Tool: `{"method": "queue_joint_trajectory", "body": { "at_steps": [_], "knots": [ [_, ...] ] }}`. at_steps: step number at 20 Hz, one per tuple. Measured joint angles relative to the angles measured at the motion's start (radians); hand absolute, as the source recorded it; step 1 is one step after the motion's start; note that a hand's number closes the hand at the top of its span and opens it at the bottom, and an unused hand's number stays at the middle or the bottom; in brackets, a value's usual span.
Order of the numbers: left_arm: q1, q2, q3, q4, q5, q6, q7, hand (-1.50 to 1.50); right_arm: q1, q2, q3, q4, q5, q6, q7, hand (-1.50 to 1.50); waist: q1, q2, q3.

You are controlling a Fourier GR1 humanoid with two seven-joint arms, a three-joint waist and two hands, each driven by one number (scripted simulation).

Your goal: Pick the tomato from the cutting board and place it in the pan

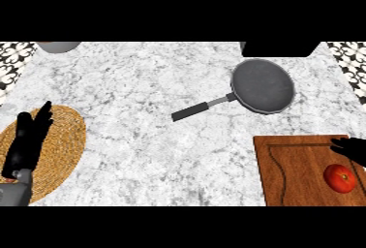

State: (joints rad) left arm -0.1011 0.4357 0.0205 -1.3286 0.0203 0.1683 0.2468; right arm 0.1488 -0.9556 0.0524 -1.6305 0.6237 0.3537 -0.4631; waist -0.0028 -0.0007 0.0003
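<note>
Lay on the cutting board (300, 169), toward its right edge and nearer the robot: the tomato (341, 178), round and red, stem scar turned up, so with no long axis to line up against. Sat well beyond the board's far edge: the pan (263, 86), dark and bare inside, its handle (202, 108) slanting back and out to the left. Hung just past the tomato, at the board's far right corner: the right hand (353, 149), cut off by the view's edge, only a dark part of it visible. Could not tell whether open or curled; no touch with the tomato seen. Judged much the nearer hand, with the tomato lying just on the robot's side of it, so a short pull back and down called for. Rested far off to the left of the board, over a woven mat (61, 145): the left hand (28, 140), fingers straight and spread narrow, holding nothing.
</note>
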Motion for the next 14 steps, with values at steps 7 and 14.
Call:
{"method": "queue_joint_trajectory", "body": {
  "at_steps": [7,14],
  "knots": [
    [-0.004,0.001,0.046,0.002,-0.013,-0.047,0.000,0.00,-0.026,0.074,0.007,0.086,0.138,-0.017,-0.044,-1.50,0.002,0.000,0.000],
    [-0.022,-0.033,0.068,0.016,-0.053,-0.057,-0.002,0.00,-0.050,0.147,-0.016,0.150,0.230,-0.023,-0.104,-1.50,0.001,0.000,0.000]
  ]
}}
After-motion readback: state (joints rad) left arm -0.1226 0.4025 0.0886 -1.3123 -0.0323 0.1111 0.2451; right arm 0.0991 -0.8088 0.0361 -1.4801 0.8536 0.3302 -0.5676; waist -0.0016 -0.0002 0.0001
